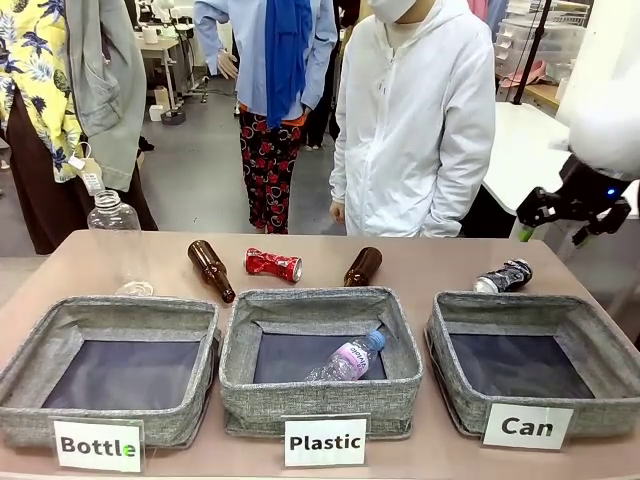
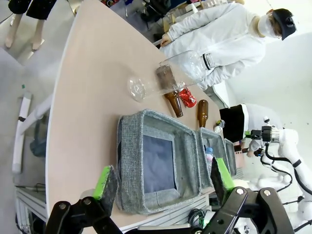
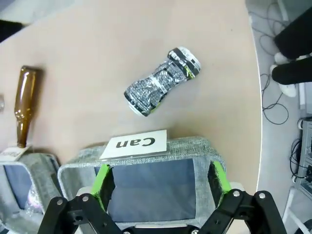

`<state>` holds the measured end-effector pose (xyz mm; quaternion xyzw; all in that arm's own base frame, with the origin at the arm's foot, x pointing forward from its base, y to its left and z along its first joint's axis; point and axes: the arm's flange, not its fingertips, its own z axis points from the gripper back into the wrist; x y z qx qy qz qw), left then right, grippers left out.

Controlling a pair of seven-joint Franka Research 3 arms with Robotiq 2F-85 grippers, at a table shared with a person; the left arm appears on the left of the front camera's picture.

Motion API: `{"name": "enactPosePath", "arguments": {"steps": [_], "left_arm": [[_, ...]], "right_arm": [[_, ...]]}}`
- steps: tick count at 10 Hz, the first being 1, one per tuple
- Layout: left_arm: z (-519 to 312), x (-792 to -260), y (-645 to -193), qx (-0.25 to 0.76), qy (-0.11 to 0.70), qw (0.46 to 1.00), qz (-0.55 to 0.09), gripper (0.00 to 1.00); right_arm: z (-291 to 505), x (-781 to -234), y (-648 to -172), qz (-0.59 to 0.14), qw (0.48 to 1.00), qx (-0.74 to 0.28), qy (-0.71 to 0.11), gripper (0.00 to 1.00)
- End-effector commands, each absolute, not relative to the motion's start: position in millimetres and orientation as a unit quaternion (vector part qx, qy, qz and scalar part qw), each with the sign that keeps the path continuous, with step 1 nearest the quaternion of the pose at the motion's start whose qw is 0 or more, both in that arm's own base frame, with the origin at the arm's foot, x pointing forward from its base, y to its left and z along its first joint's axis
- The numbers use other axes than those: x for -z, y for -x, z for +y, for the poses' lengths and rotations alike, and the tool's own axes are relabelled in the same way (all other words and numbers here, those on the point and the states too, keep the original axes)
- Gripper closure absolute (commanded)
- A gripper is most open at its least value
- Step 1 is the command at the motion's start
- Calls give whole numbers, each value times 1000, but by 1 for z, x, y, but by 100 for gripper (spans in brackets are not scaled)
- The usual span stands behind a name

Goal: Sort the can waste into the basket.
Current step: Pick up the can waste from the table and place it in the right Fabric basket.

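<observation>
Front: red can (image 1: 273, 264); right wrist: black-silver can (image 3: 162, 82) beside basket (image 3: 191, 146). Left end effector (image 2: 162, 171), right end effector (image 3: 160, 171) spread.

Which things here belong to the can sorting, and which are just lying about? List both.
Job: red can, black-and-silver can, Can basket.
Lying about: left brown bottle, right brown bottle, standing clear bottle, lying clear bottle, Plastic basket, Bottle basket.

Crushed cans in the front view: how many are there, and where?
2. The red can lies on the table behind the Plastic basket; the black-and-silver can lies behind the Can basket. Neither is in a basket. None appears hidden.
</observation>
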<state>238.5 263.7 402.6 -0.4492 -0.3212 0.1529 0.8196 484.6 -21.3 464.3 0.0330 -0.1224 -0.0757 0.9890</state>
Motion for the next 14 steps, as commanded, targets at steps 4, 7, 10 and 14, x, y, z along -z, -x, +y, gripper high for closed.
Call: {"name": "enactPosePath", "arguments": {"steps": [4,7,10,14], "left_arm": [[264,-403,-239,-144,453,814,-333,0],[264,-403,-239,-144,453,814,-333,0],[264,-403,-239,-144,453,814,-333,0],[264,-403,-239,-144,453,814,-333,0]], "right_arm": [[-13,-433,-531,-78,991,106,-9,0],[-18,-406,-566,-62,988,140,-6,0],[-23,-376,-581,-58,981,182,-19,0],[-29,-355,-592,-59,971,230,-14,0]]}}
